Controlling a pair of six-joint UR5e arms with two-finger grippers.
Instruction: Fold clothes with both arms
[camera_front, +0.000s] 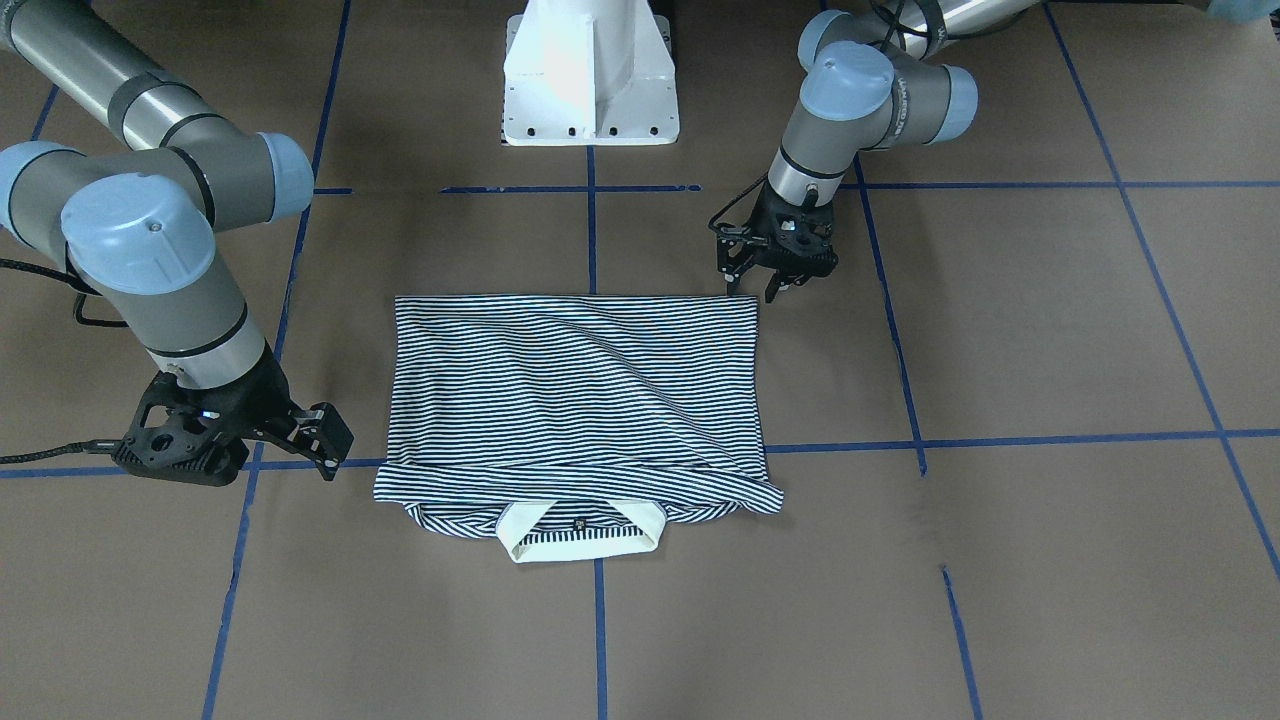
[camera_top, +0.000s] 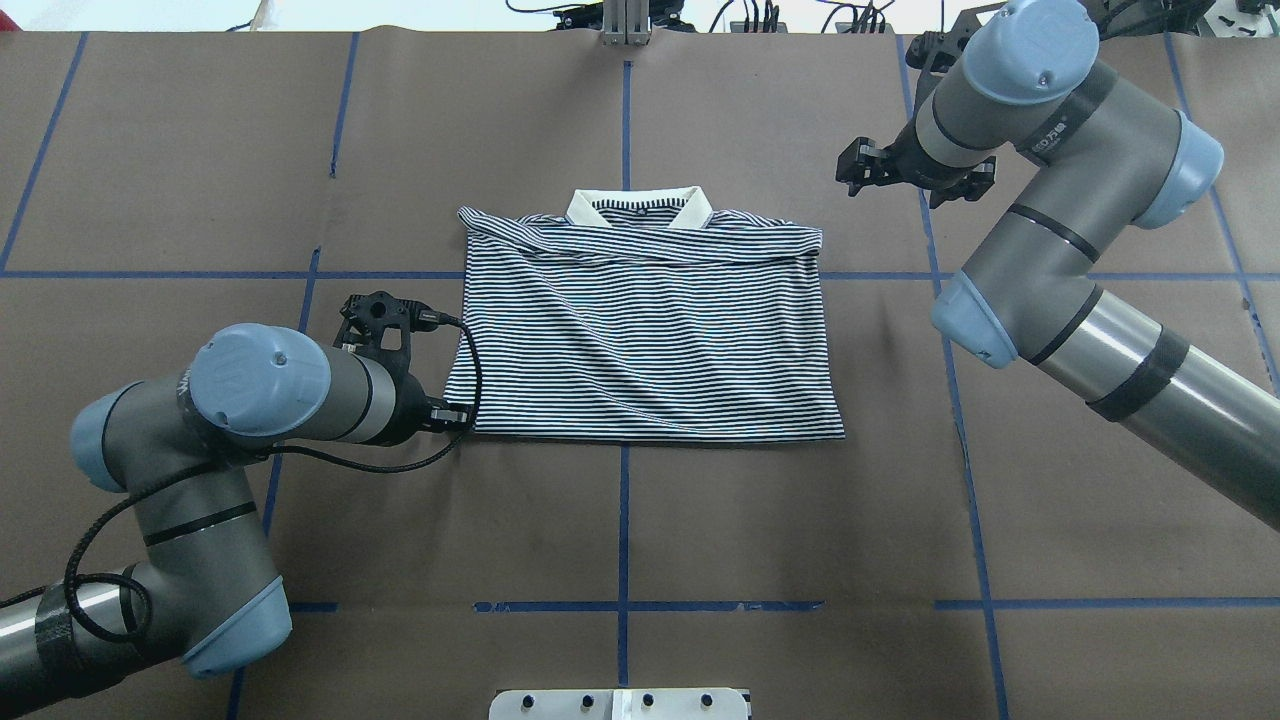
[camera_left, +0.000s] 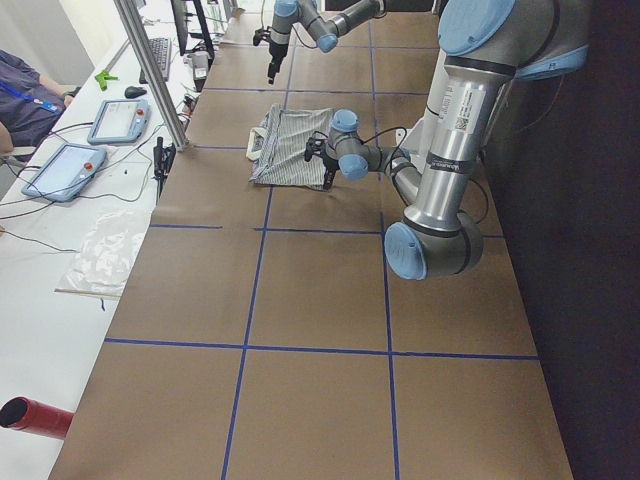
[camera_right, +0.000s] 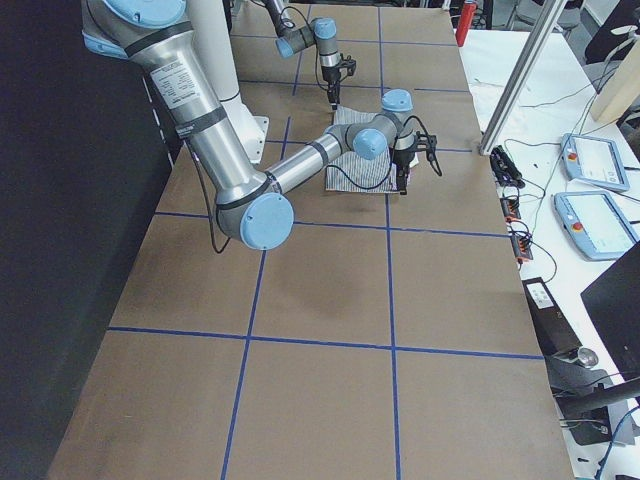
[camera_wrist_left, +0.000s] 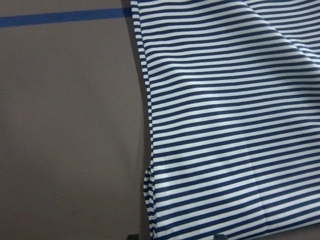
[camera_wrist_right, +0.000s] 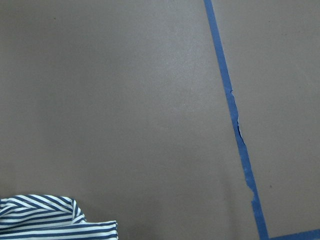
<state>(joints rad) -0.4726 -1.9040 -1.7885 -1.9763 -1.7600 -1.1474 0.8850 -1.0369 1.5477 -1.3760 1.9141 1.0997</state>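
The striped polo shirt (camera_front: 575, 390) lies folded into a rectangle on the brown table, hem folded up toward the cream collar (camera_front: 585, 540), which is on the side away from the robot. It also shows in the overhead view (camera_top: 640, 330). My left gripper (camera_front: 752, 290) hangs open just off the shirt's near-left corner (camera_top: 447, 430), fingers pointing down and holding nothing. Its wrist view looks down on the shirt's side edge (camera_wrist_left: 150, 165). My right gripper (camera_front: 300, 440) is open and empty above bare table beside the shirt's far-right shoulder (camera_wrist_right: 50, 220).
The white pedestal base (camera_front: 590, 75) stands behind the shirt at the robot's side. Blue tape lines (camera_front: 595, 240) grid the brown table. A side bench with tablets (camera_left: 65, 170) and a metal post (camera_left: 150, 70) runs along the table's far edge.
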